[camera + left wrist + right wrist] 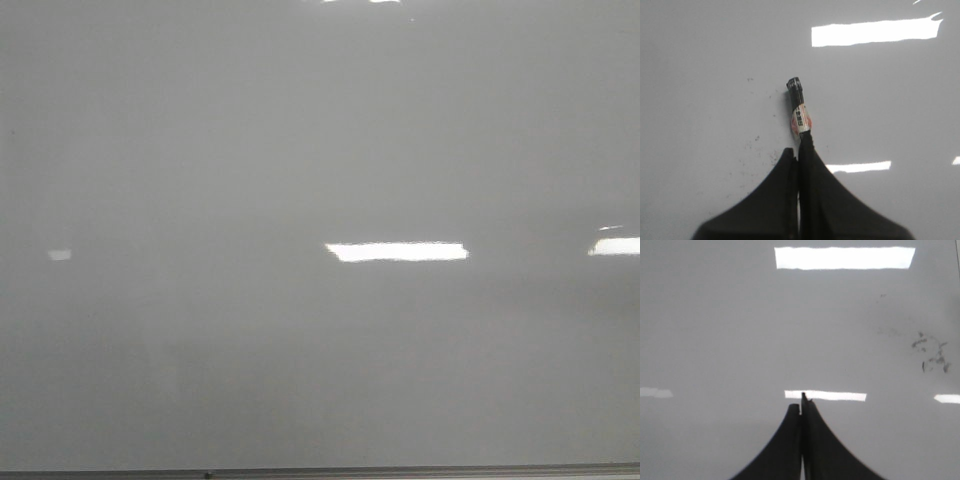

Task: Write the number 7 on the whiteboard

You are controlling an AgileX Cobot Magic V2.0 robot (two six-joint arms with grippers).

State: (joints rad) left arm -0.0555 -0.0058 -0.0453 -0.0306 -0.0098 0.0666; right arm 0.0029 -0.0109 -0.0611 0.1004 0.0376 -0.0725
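Note:
The whiteboard (300, 150) fills the front view, glossy pale grey with a thin metal edge strip (320, 471) at the bottom. No number 7 shows on it in any view. Neither gripper shows in the front view. In the left wrist view my left gripper (799, 150) is shut on a marker (799, 112), white and red-labelled with a black capped end (794, 86) pointing away from the fingers over the board. In the right wrist view my right gripper (801, 402) is shut with nothing in it, over the board (740, 330).
Bright rectangular light reflections lie on the board (397, 251). Faint dark smudges mark the board in the right wrist view (932, 352), and small specks in the left wrist view (757, 140).

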